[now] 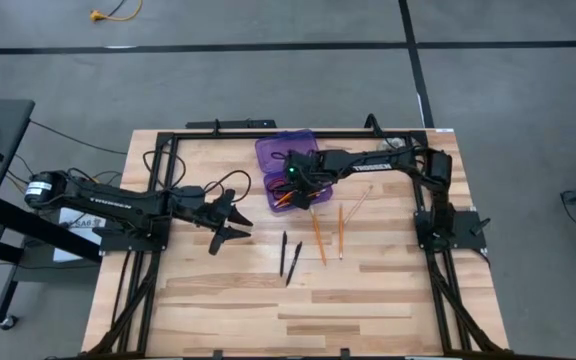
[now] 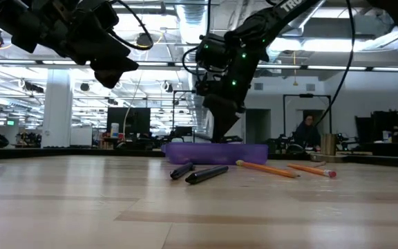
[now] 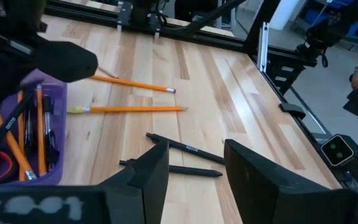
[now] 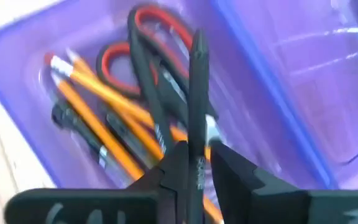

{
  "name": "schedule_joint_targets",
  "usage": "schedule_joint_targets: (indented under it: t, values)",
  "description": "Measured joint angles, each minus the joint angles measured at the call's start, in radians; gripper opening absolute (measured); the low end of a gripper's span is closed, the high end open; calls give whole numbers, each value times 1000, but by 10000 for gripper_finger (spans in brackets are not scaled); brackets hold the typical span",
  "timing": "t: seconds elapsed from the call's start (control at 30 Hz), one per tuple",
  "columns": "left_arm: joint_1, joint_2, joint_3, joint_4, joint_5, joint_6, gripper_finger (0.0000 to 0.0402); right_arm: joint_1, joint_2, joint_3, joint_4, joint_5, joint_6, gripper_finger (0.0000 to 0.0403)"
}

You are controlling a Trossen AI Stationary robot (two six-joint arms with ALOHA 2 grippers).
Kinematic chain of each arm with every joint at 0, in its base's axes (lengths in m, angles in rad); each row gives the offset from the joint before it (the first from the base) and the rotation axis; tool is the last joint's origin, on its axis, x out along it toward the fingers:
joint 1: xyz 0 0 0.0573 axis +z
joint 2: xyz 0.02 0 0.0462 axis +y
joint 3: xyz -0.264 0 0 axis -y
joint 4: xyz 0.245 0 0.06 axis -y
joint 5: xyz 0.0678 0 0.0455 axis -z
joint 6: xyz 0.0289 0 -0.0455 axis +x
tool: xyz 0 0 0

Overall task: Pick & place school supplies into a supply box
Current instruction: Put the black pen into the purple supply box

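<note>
The right gripper [image 4: 194, 171] was seen closed on a slim black pen [image 4: 197, 93], held directly over the translucent purple rectangular plastic supply box [image 1: 280, 150] at upper centre of the high view. The step in hand was judged to be the release of that pen. It would be done best if the pen were lowered until nearly flat along the box's length before the fingers parted, so that it settled beside the contents instead of bouncing off the rim or propping on the scissors.

Inside the box, several thin orange pencils [image 4: 92, 112], other black pens [image 4: 82, 134] and a small pair of red-handled scissors [image 4: 145, 37] were noted, lying roughly lengthwise and partly overlapping.

On the light wooden desk [image 1: 368, 300], two black pens [image 1: 288, 260] and three orange pencils [image 1: 318, 238] remained, below the box in the high view.

The left gripper [image 1: 230, 222] was held open and empty above the desk, left of centre, near the loose pens.
</note>
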Motion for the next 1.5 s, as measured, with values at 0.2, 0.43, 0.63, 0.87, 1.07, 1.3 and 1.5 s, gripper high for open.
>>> schedule_joint_targets:
  t: [0.2,0.43,0.63,0.87,1.07,1.3,1.5]
  values:
    - [0,0,0,0,-21,7,144,6,-10,-1,-7,-1,4,93]
    - [0,0,0,-1,-20,18,144,6,-58,-2,-40,56,89,112]
    - [-1,0,0,-5,-5,79,144,24,-161,-1,-78,168,174,113]
    - [-1,0,0,-12,10,199,144,100,-303,-1,-279,303,406,113]
    - [-1,0,0,5,9,211,144,245,-382,-1,-643,400,721,114]
    - [-2,70,-1,76,29,189,144,495,-423,-59,-932,436,1034,113]
    - [-2,237,-1,291,30,191,144,710,-492,-240,-860,438,1242,108]
